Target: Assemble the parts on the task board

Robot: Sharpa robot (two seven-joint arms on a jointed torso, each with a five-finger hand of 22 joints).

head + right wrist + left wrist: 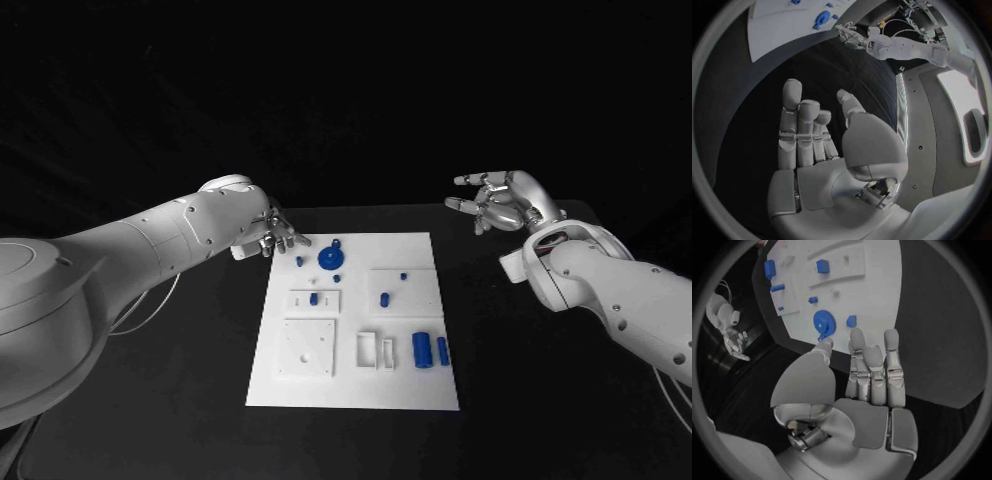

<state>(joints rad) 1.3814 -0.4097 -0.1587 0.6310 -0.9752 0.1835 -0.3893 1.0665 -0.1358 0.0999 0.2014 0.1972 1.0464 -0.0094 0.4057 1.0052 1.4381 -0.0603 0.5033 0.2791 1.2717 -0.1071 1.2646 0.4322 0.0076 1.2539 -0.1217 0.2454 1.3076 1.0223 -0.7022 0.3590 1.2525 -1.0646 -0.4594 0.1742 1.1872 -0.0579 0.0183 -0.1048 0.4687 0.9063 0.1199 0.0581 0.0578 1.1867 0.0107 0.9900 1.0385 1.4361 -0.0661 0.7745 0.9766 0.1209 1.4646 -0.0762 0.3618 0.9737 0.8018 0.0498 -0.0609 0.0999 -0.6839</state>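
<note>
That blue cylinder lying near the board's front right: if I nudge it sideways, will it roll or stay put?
The blue cylinder lies on its side on the smooth board, so it will probably roll once pushed across its axis. It looks small and solid, likely light. A slimmer blue piece just beside it might stop it.

task board (773,25) cut off at circle rim, small parts (336,279) too tiny to ID

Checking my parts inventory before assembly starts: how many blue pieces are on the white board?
About 8. Round part and small one at the far end; three small ones mid-board, a speck; two cylinders near. Tiny ones may escape notice.
</note>
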